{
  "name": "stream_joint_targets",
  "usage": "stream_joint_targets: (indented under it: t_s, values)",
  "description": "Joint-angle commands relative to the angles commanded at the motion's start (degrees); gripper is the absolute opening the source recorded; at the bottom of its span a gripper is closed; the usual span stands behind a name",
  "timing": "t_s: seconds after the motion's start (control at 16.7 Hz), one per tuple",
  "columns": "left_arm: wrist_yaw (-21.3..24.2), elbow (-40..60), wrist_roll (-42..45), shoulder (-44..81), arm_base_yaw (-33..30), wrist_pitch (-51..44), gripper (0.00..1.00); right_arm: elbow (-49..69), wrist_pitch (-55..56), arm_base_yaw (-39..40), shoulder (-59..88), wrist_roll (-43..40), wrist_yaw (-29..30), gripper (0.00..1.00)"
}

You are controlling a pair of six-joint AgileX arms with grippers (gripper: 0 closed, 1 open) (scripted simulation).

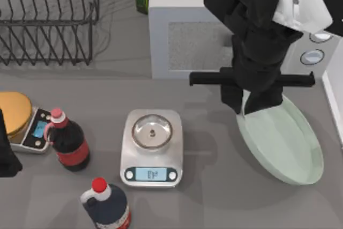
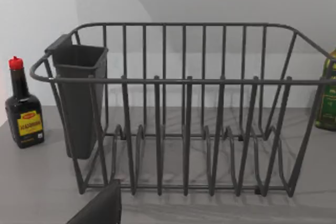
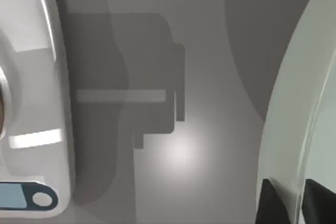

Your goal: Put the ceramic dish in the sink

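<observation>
The ceramic dish [image 1: 286, 143] is a large pale mint-green plate at the table's right, and it looks tilted. My right gripper [image 1: 249, 108] reaches down onto its back-left rim. In the right wrist view the gripper [image 3: 294, 205] has one black fingertip on each side of the ceramic dish [image 3: 299, 103] rim, shut on it. The sink [image 1: 333, 105] shows as a straight white edge just right of the dish. My left gripper [image 1: 5, 156] is parked at the table's left edge.
A grey microwave [image 1: 198, 36] stands right behind the dish. The steel kitchen scale [image 1: 151, 148] sits mid-table, with two dark red-capped bottles [image 1: 67, 140] [image 1: 107, 205] to its left. A gold-topped scale [image 1: 16, 113] and a wire dish rack [image 1: 48, 20] are at the left.
</observation>
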Motion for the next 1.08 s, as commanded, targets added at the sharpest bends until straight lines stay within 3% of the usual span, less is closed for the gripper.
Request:
stream_joint_targets:
  t_s: [0.24,0.48,0.9,1.08]
  values:
    - [0.0,0.0,0.0,0.0,0.0,0.0,1.0,18.2,-18.9,-0.3,-0.6,-0.3,0.0,0.0]
    - [0.0,0.0,0.0,0.0,0.0,0.0,1.0,29.0,-29.7,-0.8,-1.9,-0.8,-0.1,0.0]
    - [0.0,0.0,0.0,0.0,0.0,0.0,1.0,30.7,-31.4,-0.7,-2.1,-0.9,-0.1,0.0]
    - [0.0,0.0,0.0,0.0,0.0,0.0,1.0,34.3,-31.0,-4.4,-1.7,-0.8,-0.7,0.0]
